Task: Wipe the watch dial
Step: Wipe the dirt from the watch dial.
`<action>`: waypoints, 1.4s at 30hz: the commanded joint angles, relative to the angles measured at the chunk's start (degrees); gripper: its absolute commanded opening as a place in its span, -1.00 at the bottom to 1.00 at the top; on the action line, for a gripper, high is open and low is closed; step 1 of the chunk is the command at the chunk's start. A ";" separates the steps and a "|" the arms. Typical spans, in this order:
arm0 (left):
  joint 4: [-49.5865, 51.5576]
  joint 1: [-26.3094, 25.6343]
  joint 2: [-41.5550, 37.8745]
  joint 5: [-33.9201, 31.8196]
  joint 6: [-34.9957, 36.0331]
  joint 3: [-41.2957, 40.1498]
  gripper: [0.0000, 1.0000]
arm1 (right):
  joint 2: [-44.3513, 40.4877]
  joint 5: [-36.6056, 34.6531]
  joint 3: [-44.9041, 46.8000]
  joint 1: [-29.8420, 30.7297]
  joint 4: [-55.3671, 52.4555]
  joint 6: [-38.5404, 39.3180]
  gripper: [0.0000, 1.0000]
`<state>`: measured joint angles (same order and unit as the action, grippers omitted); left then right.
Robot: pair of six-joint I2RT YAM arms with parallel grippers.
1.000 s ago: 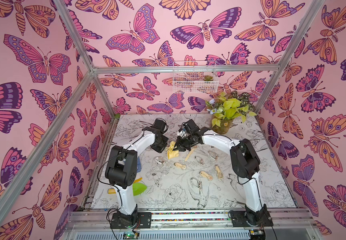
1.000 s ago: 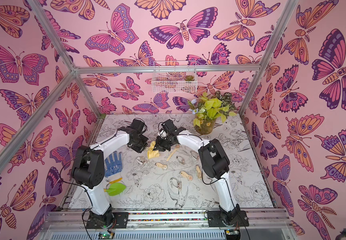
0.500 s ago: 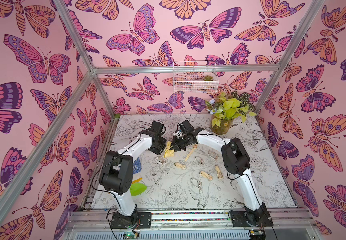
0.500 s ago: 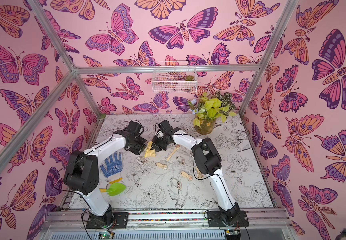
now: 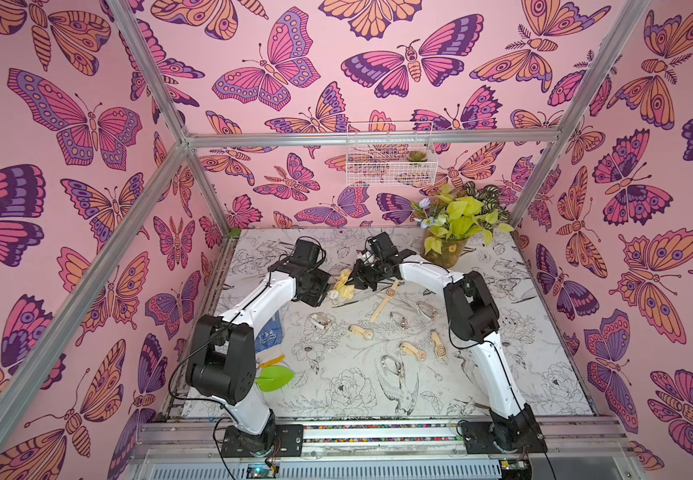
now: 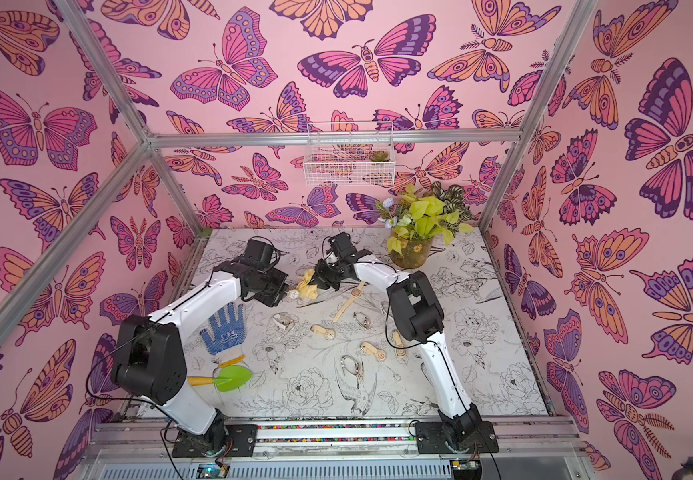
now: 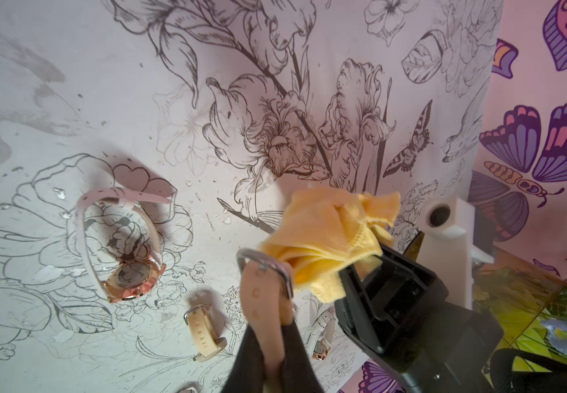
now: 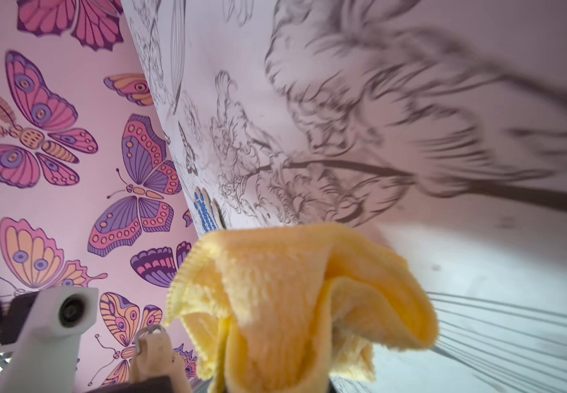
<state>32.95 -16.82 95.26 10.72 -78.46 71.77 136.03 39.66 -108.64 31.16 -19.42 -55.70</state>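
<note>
Meeting above the worktop (image 5: 552, 332), toward its far edge and left of the middle, the two arms bring watch and cloth together in both top views. The left gripper (image 5: 323, 291) is clamped narrow on the watch (image 5: 332, 295), whose small pale dial (image 6: 293, 294) faces up just beside the yellow cloth (image 5: 347, 284). The right gripper (image 5: 359, 281) is pinched tight on that cloth. Whether cloth and dial touch is too small to tell here. Other watches (image 5: 389, 292) lie scattered across the middle of the worktop, with a blue glove (image 6: 224, 328) and a green trowel (image 6: 234, 377) near its left edge.

From the left wrist, the strap (image 7: 265, 306) rises out of the dark fingers (image 7: 248, 367). The cloth is bunched against the buckle (image 7: 265, 267), and the dial is hidden.

From the right wrist, the cloth fills the foreground and the buckle shows off to one side of the fold.

The wipe looks to be in hand, but it is risky. Held only by a soft strap, the dial could swing or twist away under pressure, leaving the cloth to rub band or buckle instead. The loose bunch could also snag on the buckle and be dragged from the pinch. The grippers stand close enough to knock together.
</note>
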 commanded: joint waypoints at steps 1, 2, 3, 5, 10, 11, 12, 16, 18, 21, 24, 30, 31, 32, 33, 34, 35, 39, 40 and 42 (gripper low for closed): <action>0.24 1.15 -1.07 -0.26 0.62 -0.80 -1.00 | -5.75 -0.28 3.13 -1.36 0.36 0.88 -1.00; 0.27 1.39 -1.04 -0.43 0.67 -0.75 -1.00 | -6.70 -0.20 4.18 -1.44 0.05 1.56 -1.00; 0.07 1.65 -0.85 -0.48 0.67 -0.81 -1.00 | -7.70 -0.14 5.09 -1.37 -0.29 2.19 -1.00; -0.19 2.00 -0.46 -0.53 0.85 -0.84 -1.00 | -9.53 0.00 7.09 -1.03 -0.53 3.08 -1.00; -0.78 2.91 0.84 -0.88 1.65 -1.17 -1.00 | -13.84 -0.37 11.17 0.97 -2.44 5.90 -1.00; -1.00 2.97 1.12 -0.88 1.86 -1.27 -1.00 | -14.59 -0.46 12.04 1.51 -2.40 6.12 -1.00; -1.31 3.01 1.40 -0.81 2.04 -1.43 -1.00 | -15.19 -0.59 12.55 2.15 -2.51 6.26 -1.00; -2.63 3.09 2.30 -0.14 2.08 -2.01 -1.00 | -16.31 -1.05 13.64 4.50 -2.51 6.40 -1.00; -2.91 3.06 2.48 0.09 2.39 -2.23 -1.00 | -16.11 -1.08 13.55 5.58 -2.22 6.09 -1.00; -3.34 3.09 2.23 0.18 2.45 -2.92 -1.00 | -14.91 -1.16 12.23 7.08 -2.11 5.64 -1.00; -3.91 3.06 1.95 0.54 2.55 -3.60 -1.00 | -12.99 -1.10 10.13 8.42 -2.13 5.19 -1.00; -6.27 2.93 1.05 1.87 1.66 -5.88 -1.00 | -8.02 -0.47 4.46 10.29 -2.20 3.84 -1.00; -6.65 2.86 0.90 2.13 1.35 -6.14 -1.00 | -7.21 -0.31 3.74 10.44 -2.12 3.49 -1.00; -7.34 2.88 0.76 2.53 0.87 -6.60 -1.00 | -6.20 -0.24 2.96 10.64 -1.99 3.21 -1.00; -8.40 2.87 0.51 3.01 0.31 -7.18 -1.00 | -5.36 -0.12 2.34 10.78 -1.55 2.74 -1.00; -8.98 2.83 0.45 3.39 -0.05 -7.46 -1.00 | -4.57 0.04 1.90 10.82 -1.13 2.24 -1.00; -9.27 2.81 0.37 3.75 -0.37 -7.60 -1.00 | -3.73 0.23 1.40 10.78 -0.35 1.30 -1.00; -9.78 2.49 0.01 4.64 -0.68 -7.73 -1.00 | -1.03 0.85 -1.73 10.83 1.25 -1.00 -1.00; -9.90 2.41 -0.18 4.80 -0.93 -7.99 -1.00 | -0.52 1.00 -2.54 10.77 1.30 -1.50 -1.00; -10.80 2.45 -0.66 5.26 -1.75 -8.94 -1.00 | 0.56 0.95 -4.57 10.65 1.15 -2.05 -1.00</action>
<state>24.14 -12.88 97.17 9.54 -78.91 64.14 134.04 41.17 -109.84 41.34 -20.95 -55.64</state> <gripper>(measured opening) 0.091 0.119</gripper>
